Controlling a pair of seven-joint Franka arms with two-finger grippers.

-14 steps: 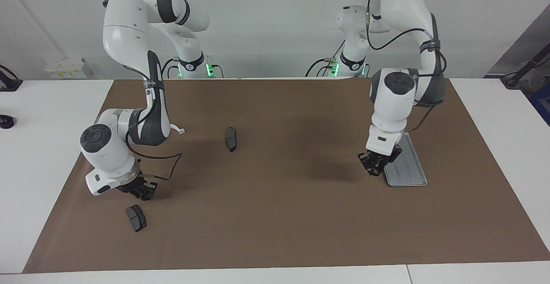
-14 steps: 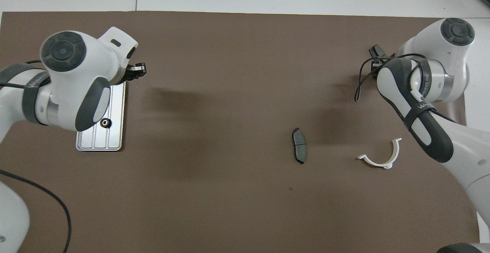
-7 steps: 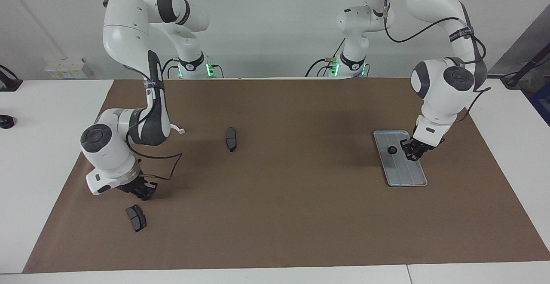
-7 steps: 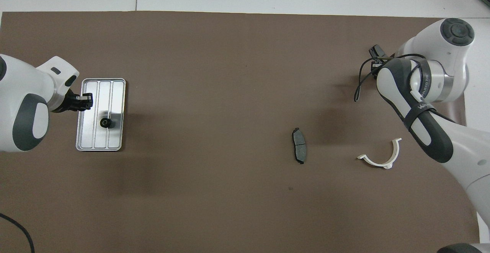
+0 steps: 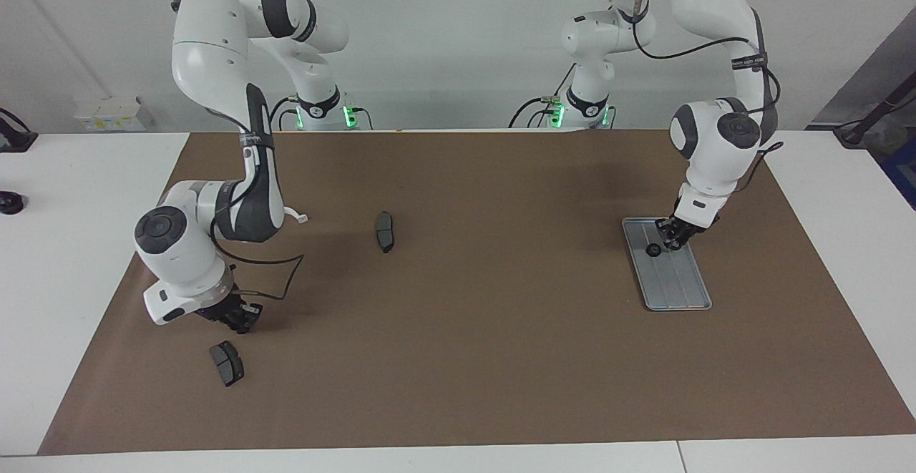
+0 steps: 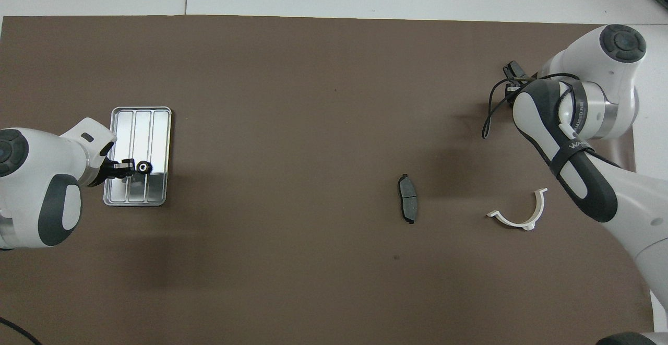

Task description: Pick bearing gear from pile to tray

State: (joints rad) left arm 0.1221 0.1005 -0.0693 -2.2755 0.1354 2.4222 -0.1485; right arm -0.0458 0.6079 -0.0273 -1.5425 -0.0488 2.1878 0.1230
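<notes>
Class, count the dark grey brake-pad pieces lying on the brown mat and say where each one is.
2. One brake pad lies mid-mat, beside the white bracket. The other brake pad lies just below the right gripper. More may be hidden under the arms.

A broad white table point(image 5: 86, 258) carries a large matte brown paper mat point(image 5: 458, 358) that covers most of its top, leaving bare white margins at both ends and along the edge farthest from the robots, where a thin seam divides the tabletop. A plain pale grey-white wall point(image 5: 444, 36) rises at the robots' end of the table, evenly lit with only soft shadows falling on the mat. Against that wall sits a small white cardboard box point(image 5: 109, 113) (toward the right arm's end), and a dark slanted panel point(image 5: 869, 79) stands at the left arm's end.
</notes>
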